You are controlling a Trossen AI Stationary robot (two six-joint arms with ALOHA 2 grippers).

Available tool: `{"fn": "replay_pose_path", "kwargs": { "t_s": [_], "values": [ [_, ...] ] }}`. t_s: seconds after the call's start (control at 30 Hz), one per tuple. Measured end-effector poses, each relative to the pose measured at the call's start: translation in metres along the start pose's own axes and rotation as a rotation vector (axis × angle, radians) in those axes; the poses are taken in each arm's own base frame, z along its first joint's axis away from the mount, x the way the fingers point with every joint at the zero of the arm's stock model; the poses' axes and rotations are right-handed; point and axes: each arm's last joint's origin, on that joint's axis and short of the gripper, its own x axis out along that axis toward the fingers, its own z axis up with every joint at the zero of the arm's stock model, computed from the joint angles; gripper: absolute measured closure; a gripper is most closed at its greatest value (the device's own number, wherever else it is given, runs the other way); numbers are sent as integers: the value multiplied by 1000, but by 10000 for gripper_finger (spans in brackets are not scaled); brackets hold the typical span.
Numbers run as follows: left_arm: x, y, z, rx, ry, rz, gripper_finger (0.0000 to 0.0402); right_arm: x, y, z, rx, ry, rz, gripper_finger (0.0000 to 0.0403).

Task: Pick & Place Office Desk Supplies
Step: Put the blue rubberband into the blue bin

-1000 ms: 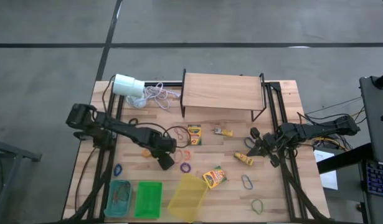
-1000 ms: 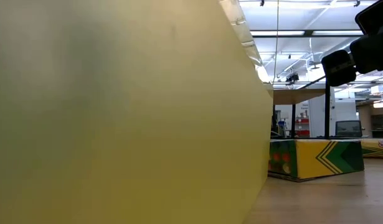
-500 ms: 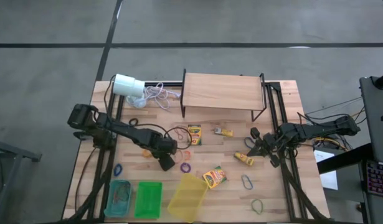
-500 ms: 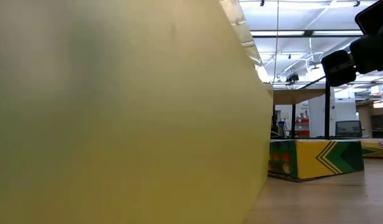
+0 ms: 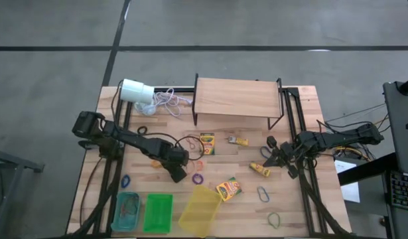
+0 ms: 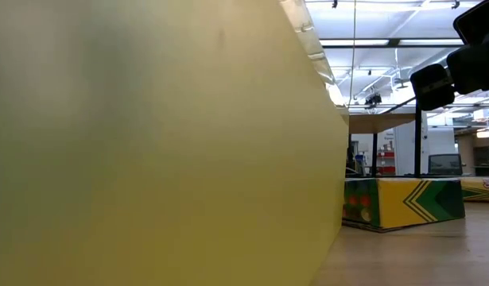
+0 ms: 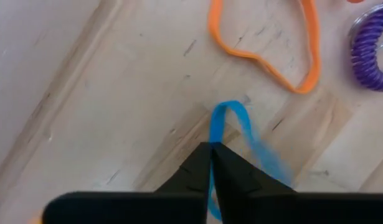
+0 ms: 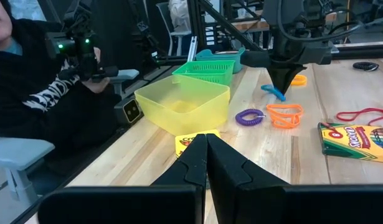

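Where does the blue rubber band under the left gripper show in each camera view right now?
High view: hidden under the left gripper, beside the purple band.
Low view: not in it; the yellow bin blocks that side.
Left wrist view: blue rubber band pinched between the shut fingers, standing up off the table.
Right wrist view: blue rubber band below the left gripper.
Shared landmark: the orange band.

Between the two arms the bench is crowded: crayon boxes, loops and the yellow bin lie close together. The wooden shelf blocks the far edge. The left tool stands just beside the orange loop.
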Motion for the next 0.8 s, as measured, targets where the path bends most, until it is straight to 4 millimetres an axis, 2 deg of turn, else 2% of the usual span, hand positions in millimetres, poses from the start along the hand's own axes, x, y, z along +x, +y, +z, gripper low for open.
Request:
{"fn": "replay_pose_path", "kwargs": {
  "t_s": [0.13, 0.8],
  "values": [
    [0, -1, -1, 6, -5, 4, 398, 0, 0, 0, 0, 0, 0, 394],
    [-8, -13, 3, 18, -4, 0, 400, 0, 0, 0, 0, 0, 0, 394]
  ]
}}
